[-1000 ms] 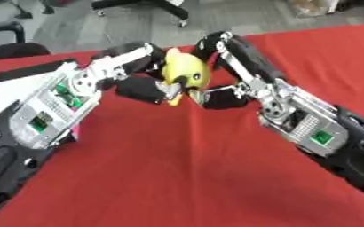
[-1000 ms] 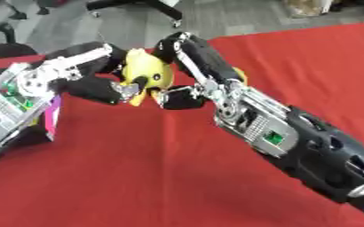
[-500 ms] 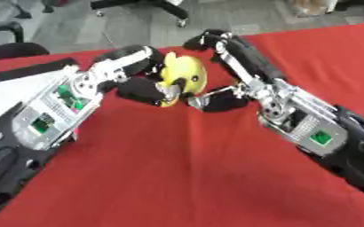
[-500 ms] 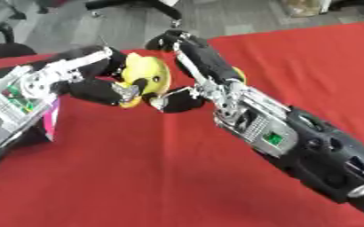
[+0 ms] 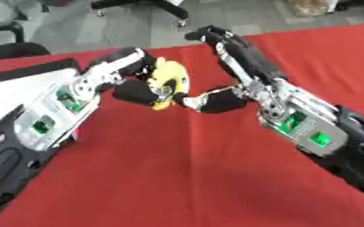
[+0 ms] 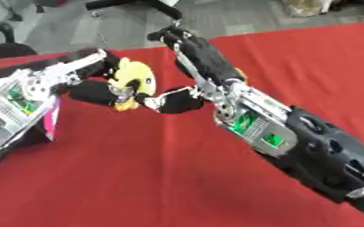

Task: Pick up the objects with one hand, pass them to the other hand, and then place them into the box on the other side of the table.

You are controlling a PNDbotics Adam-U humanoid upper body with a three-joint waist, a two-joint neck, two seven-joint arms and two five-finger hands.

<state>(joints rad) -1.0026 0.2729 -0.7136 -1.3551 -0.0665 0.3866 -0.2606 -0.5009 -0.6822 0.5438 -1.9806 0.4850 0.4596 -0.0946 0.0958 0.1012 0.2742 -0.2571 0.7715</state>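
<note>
We are mid-handover: our left hand [image 5: 135, 82] curls round the yellow toy [image 5: 168, 82] (right hand [image 5: 216, 99] open-fingered beside it), the box [image 5: 18, 91] next.

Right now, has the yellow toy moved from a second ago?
Yes, slightly: the yellow toy, in the left hand, sits a little farther from the table's far edge, toward the robot's left.

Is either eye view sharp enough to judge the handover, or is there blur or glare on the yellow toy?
Both views are soft. Left eye view: yellow toy smeared between left hand and right hand, no glare. Right eye view: the same softness; even light on the red cloth, faint shadows.
</note>
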